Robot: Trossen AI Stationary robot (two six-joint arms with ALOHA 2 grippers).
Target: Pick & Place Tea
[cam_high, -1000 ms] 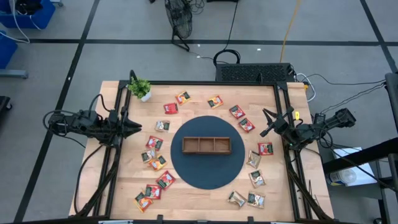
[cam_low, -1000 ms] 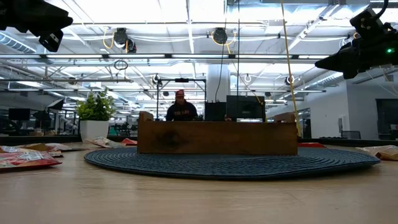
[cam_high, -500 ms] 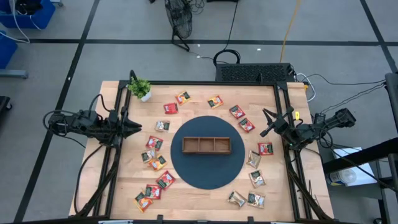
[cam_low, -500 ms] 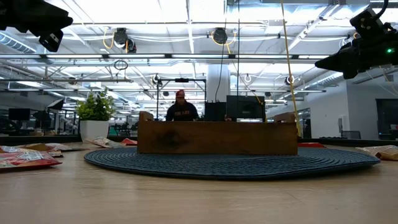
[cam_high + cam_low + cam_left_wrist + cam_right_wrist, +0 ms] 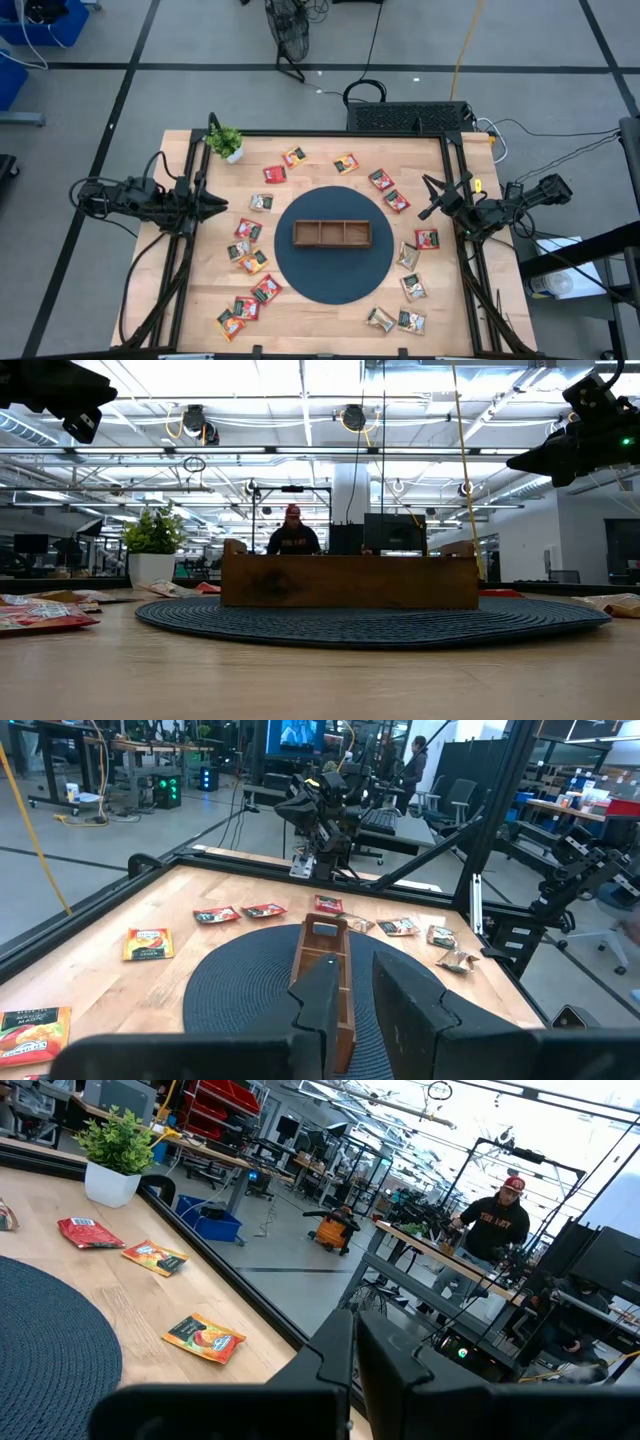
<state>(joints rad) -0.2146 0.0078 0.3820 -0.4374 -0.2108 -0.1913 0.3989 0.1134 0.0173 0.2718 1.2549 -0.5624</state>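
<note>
Tea sachets (image 5: 247,229) are lying scattered flat on the worktop around the round dark mat (image 5: 300,275); the wooden tray (image 5: 332,233) at the mat's middle is sitting empty. Sachets look light, thin, crinkly, probably slippery; pinching an edge seems best. Left gripper (image 5: 218,207) is hovering at the left edge, fingers (image 5: 318,1010) narrow. Right gripper (image 5: 434,199) is hanging raised at the right edge, fingers (image 5: 335,1352) nearly closed, holding nothing.
</note>
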